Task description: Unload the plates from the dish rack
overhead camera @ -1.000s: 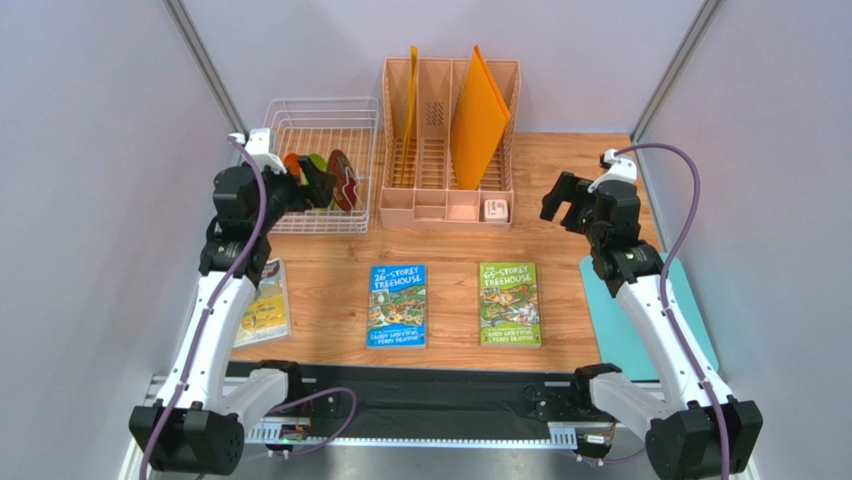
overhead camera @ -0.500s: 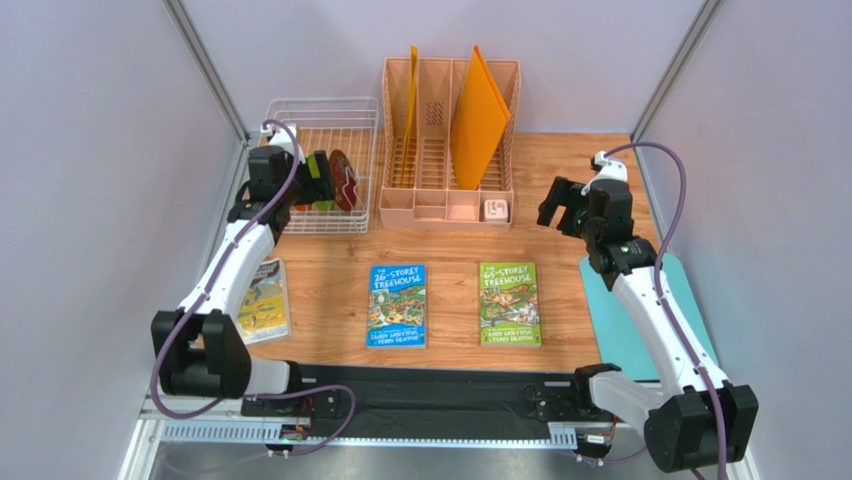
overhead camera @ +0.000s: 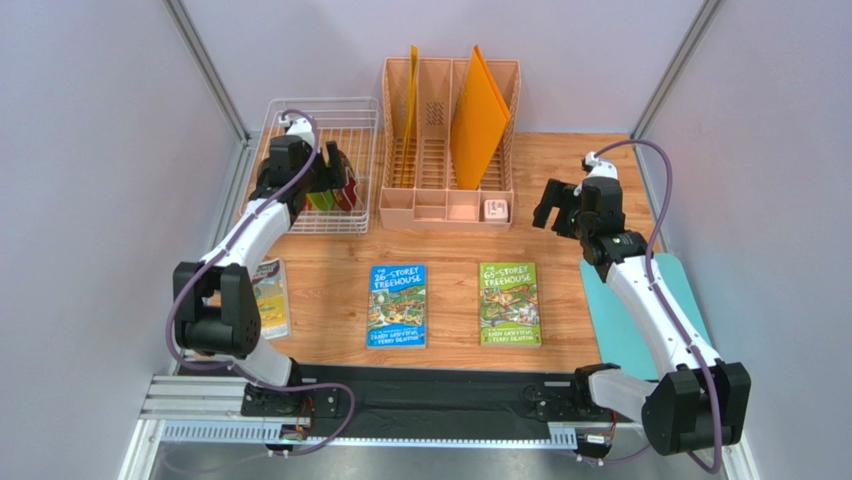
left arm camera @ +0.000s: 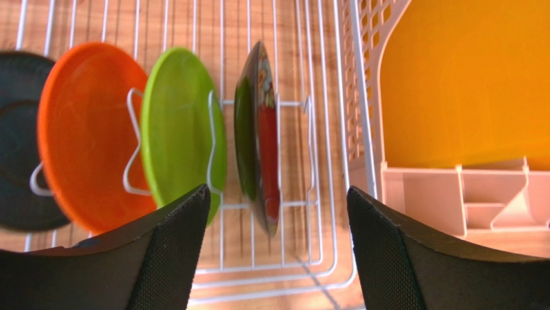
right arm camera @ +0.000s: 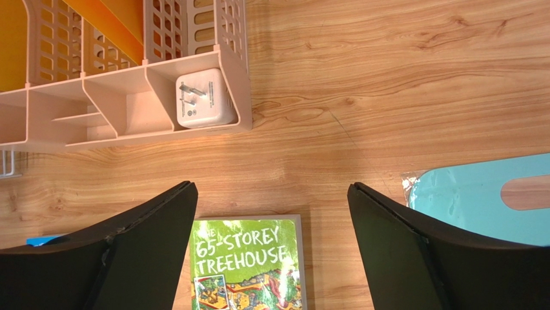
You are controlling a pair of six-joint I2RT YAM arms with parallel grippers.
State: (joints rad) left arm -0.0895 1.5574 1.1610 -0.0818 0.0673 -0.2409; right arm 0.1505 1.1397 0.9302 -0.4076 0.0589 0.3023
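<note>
Left claw [left arm camera: 276, 194] has advanced over the dish rack [overhead camera: 330, 125], open astride the red plate [left arm camera: 258, 129]; right claw [right arm camera: 272, 187] gapes empty.

the left gripper [overhead camera: 334, 172] hung inside the white wire rack [overhead camera: 322, 101], right over the upright plates [overhead camera: 345, 192]. the right gripper [overhead camera: 553, 206] hovered above the wooden table [overhead camera: 570, 170], beside the peach organizer [overhead camera: 447, 210]. a blue book [overhead camera: 397, 305] and a green book [overhead camera: 510, 303] lay side by side nearer the bases.
</note>
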